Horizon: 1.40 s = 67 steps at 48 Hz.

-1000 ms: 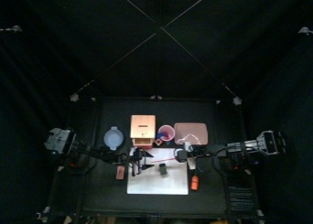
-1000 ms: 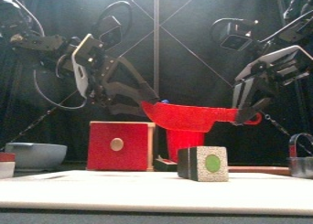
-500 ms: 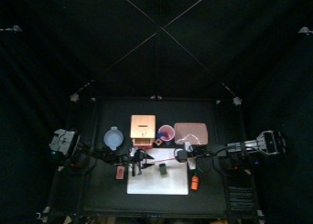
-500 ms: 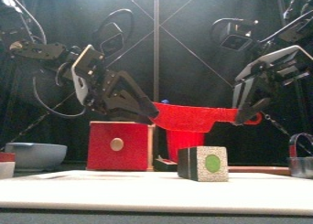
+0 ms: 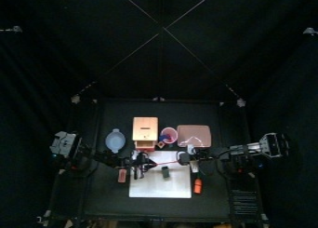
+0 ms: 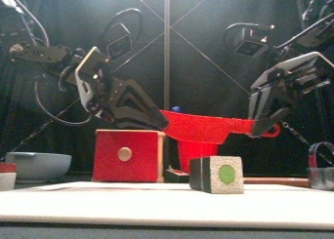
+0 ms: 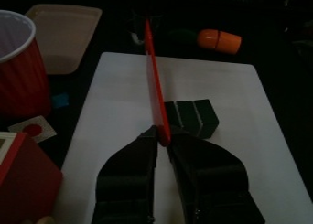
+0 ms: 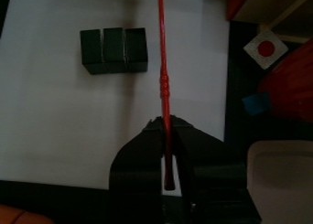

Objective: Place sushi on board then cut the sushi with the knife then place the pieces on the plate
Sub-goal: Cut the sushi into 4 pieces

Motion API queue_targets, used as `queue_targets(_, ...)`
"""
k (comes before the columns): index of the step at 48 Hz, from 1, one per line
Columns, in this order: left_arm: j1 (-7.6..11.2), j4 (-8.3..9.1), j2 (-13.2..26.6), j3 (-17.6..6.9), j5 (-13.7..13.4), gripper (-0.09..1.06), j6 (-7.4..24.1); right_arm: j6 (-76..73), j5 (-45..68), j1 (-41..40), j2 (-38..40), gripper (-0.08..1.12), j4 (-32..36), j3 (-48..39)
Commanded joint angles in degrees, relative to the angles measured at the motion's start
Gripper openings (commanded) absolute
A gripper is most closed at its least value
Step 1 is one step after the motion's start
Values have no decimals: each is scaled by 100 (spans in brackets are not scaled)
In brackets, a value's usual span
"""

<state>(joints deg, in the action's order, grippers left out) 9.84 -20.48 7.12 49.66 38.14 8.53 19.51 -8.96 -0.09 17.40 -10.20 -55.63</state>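
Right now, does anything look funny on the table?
One oddity: left gripper and right gripper both clamp the flat red toy knife, held up over the white cutting board with the dark green sushi roll.

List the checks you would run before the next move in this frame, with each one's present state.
1. Sushi roll on the white board: ok.
2. Red knife gripped: ok, left gripper and right gripper are each shut on one end.
3. Knife clear of the roll: ok, it hangs well above in the front view.
4. Knife lined up over the roll: not ok, both wrist views show it beside the roll.
5. Roll uncut, blocks together: ok.
6. Pink plate behind the board: ok.
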Motion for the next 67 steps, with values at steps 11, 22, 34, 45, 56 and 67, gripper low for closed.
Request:
queue_targets(11, 18, 70, -123, -141, 88, 63, 62, 26, 18, -9, 44, 36, 44, 105)
queue_targets(22, 26, 70, -70, -167, 44, 66, 105, 35, 18, -9, 44, 36, 44, 123)
queue_targets(34, 18, 70, 26, -185, -220, 65, 105, 26, 26, -9, 44, 36, 44, 132)
queue_targets(45, -26, 62, 18, -316, -519, 65, 105, 26, 18, -18, 44, 36, 44, 141)
queue_targets(56, -26, 70, -79, -308, -519, 65, 123, 26, 26, -9, 44, 36, 35, 132)
queue_targets(67, -26, 70, -88, -334, -492, 65, 123, 26, 26, -35, 44, 38, 18, 149)
